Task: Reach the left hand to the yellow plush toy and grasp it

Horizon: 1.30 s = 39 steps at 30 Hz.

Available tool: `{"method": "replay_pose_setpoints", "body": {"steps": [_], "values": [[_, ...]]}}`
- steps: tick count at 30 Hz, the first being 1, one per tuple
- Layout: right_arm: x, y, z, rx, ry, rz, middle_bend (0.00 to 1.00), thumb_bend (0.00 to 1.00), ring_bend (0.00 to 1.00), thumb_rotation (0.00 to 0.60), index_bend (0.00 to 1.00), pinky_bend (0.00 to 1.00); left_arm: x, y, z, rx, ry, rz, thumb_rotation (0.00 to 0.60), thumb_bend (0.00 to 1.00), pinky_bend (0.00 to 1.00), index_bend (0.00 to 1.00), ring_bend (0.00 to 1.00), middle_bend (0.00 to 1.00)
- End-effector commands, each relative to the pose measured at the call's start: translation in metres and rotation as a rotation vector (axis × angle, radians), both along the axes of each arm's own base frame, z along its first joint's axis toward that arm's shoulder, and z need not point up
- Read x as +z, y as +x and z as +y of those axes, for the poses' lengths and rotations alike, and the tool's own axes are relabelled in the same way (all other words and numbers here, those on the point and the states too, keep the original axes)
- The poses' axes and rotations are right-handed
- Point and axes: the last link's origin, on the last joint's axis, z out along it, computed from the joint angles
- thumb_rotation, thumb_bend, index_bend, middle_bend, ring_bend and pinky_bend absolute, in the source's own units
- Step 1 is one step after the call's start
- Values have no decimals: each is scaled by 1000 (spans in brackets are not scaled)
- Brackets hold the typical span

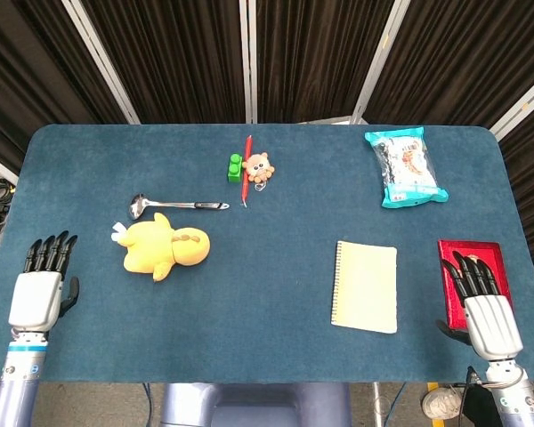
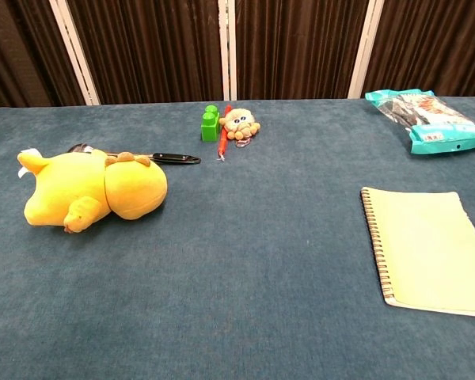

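Observation:
The yellow plush toy [image 1: 165, 248] lies on its side on the left half of the blue table; the chest view shows this toy [image 2: 91, 190] at the left. My left hand [image 1: 43, 285] hovers over the table's front left corner, fingers half curled and close together, holding nothing, well to the left of the toy and nearer the front edge. At the front right, my right hand [image 1: 481, 302] is flat and empty, its fingertips over a red box [image 1: 470, 267]. Neither hand appears in the chest view.
A metal spoon [image 1: 173, 206] lies just behind the toy. Farther back sit a green block [image 1: 236, 166], a red pencil [image 1: 246, 169] and a small orange toy [image 1: 260, 167]. A yellow notebook [image 1: 366, 286] and a teal snack bag [image 1: 405, 166] occupy the right side.

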Motion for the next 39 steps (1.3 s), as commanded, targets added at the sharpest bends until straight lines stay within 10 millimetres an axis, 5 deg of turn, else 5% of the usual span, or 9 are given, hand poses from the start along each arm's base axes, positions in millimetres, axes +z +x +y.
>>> {"method": "replay_pose_setpoints", "body": {"steps": [1, 16, 39], "values": [[0, 1, 1, 6, -1, -2, 0, 71, 0, 600, 0, 0, -17, 10, 10, -45, -22, -33, 600, 1000, 0, 0, 0, 0], [4, 1, 1, 7, -3, -22, 0, 71, 0, 600, 0, 0, -77, 40, 58, -99, -34, 25, 600, 1000, 0, 0, 0, 0], [7, 0, 1, 4, 0, -41, 0, 70, 0, 600, 0, 0, -130, 52, 82, -70, -122, 119, 600, 1000, 0, 0, 0, 0]]}}
